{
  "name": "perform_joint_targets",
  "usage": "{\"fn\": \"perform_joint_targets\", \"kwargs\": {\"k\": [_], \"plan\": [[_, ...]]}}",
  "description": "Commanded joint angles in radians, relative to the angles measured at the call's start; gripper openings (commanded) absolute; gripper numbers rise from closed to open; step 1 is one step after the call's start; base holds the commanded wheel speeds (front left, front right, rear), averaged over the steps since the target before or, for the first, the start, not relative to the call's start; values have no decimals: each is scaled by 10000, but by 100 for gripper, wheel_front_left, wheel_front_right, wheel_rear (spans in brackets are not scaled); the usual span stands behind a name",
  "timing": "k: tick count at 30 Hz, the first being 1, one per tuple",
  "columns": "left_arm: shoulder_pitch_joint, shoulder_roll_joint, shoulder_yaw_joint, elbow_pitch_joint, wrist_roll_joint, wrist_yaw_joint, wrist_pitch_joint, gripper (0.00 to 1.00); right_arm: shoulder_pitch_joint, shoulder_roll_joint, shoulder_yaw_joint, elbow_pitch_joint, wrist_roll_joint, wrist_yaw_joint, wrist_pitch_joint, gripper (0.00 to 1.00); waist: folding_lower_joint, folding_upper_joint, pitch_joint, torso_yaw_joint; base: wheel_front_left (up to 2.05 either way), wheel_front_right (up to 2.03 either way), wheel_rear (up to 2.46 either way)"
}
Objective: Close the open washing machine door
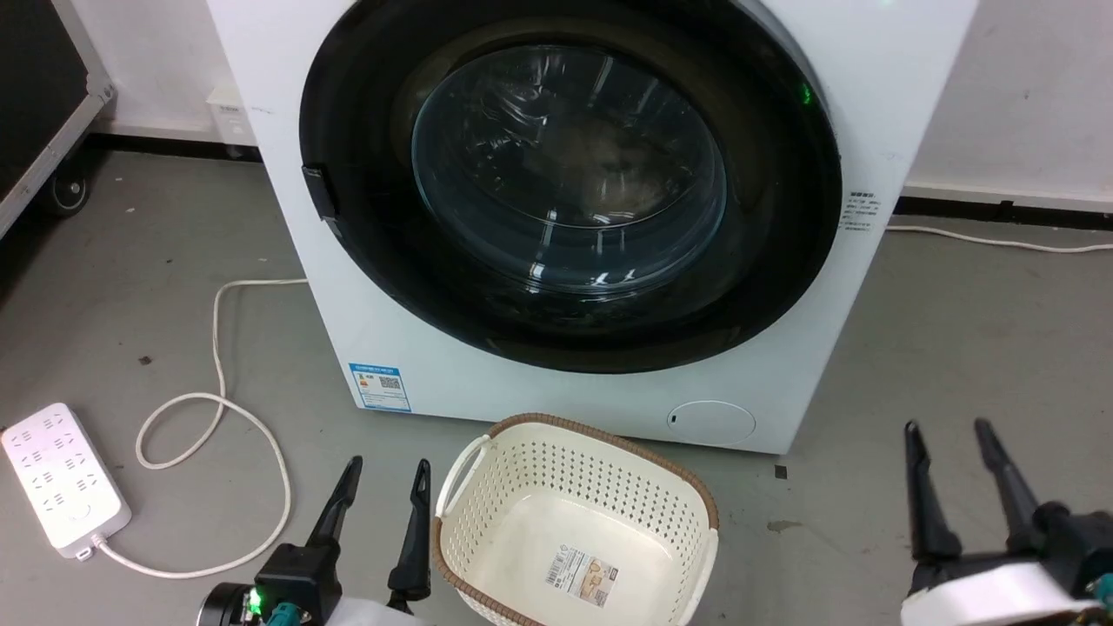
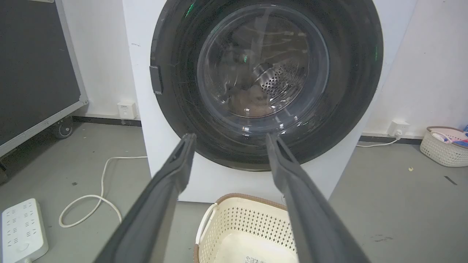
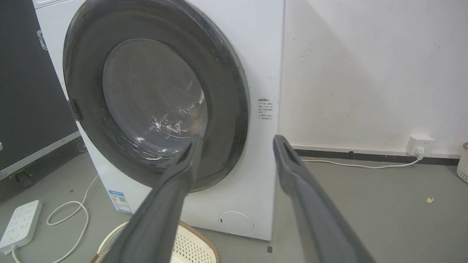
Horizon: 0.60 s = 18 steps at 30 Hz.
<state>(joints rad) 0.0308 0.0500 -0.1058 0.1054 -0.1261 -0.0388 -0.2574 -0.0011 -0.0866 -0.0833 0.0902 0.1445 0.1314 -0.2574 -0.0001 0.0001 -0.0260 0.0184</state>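
The white washing machine (image 1: 452,382) (image 2: 142,91) (image 3: 263,65) stands straight ahead on the grey floor. Its round washing machine door (image 1: 569,187) (image 2: 267,80) (image 3: 153,106), with a glossy black rim and clear glass centre, lies flat against the machine's front. Through the glass in the left wrist view some steel drum shows. My left gripper (image 1: 387,469) (image 2: 228,138) is open low at the left, well short of the machine. My right gripper (image 1: 948,430) (image 3: 237,140) is open low at the right, also apart from it. Neither holds anything.
A cream perforated laundry basket (image 1: 687,496) (image 2: 219,223) sits on the floor just before the machine, between my grippers. A white power strip (image 1: 61,478) and looping cable (image 1: 217,348) lie at the left. A black wheeled case (image 1: 43,96) stands far left. Another basket (image 2: 444,146) sits far right.
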Motion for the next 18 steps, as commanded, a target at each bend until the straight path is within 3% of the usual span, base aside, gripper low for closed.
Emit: {"fn": "perform_joint_targets", "kwargs": {"k": [1,13,14,18], "plan": [[82,21,12,122,1,-91,-43,100,220,118,76,-43,-100,-7,-43,100,1,-1,-17,-20,0,0,0],[-142,16,-101,494,153,-279,-43,100,337,255,132,305,-111,-7,-43,100,1,-1,5,-122,0,0,0],[-71,2,-111,487,102,-261,0,0,194,213,128,311,-125,0,0,0,1,-1,7,-122,0,0,0],[-72,-4,-82,448,125,-243,72,0,176,214,144,285,-153,0,65,0,2,-1,15,-125,0,0,0]]}}
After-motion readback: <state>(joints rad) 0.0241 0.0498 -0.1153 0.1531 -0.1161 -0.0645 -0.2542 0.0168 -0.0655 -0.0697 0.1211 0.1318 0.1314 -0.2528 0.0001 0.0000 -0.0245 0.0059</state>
